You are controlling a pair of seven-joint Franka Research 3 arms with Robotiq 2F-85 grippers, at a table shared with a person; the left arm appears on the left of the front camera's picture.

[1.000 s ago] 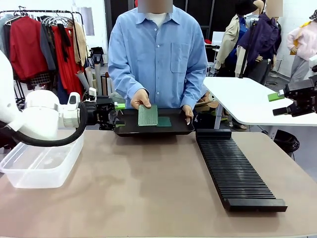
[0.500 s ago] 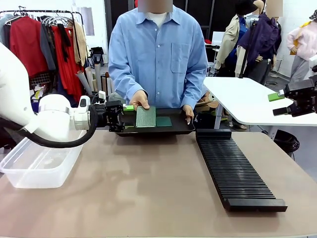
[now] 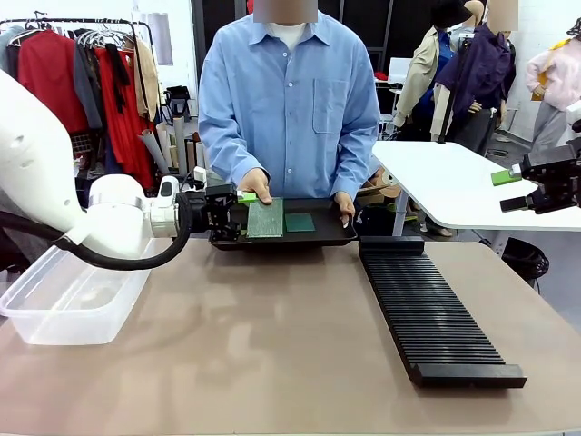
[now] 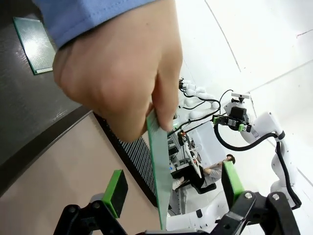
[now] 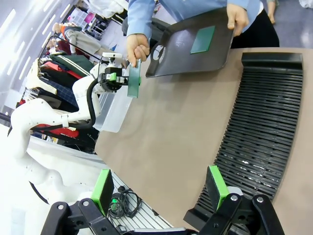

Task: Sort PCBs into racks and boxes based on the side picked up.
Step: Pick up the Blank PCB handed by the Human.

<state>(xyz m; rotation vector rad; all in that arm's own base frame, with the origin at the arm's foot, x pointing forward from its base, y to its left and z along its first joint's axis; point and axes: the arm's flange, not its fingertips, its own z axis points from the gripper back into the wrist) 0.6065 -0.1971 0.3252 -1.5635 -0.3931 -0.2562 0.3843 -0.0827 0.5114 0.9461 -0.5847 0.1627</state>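
Observation:
A person's hand (image 3: 259, 185) holds one PCB (image 3: 265, 219) on edge over the left end of a shallow black tray (image 3: 320, 239). My left gripper (image 3: 234, 211) is open around it. In the left wrist view this PCB (image 4: 159, 169) stands edge-on between the green pads (image 4: 116, 191), with a gap on each side. A second PCB (image 3: 300, 222) lies flat on the tray. The black slotted rack (image 3: 427, 309) lies at the right, the clear box (image 3: 73, 300) at the left. My right gripper (image 3: 514, 188) hangs open and empty far to the right, seen from its own wrist (image 5: 160, 188).
The person's other hand (image 3: 344, 205) grips the tray's right end. A white side table (image 3: 454, 191) stands beyond the rack, under my right gripper. Bare tan tabletop (image 3: 272, 345) spans the middle, between the box and the rack.
My left arm has moved right, toward the person, until its open fingers straddle the held PCB. The person's hand has shifted the board slightly. My right arm has stayed put.

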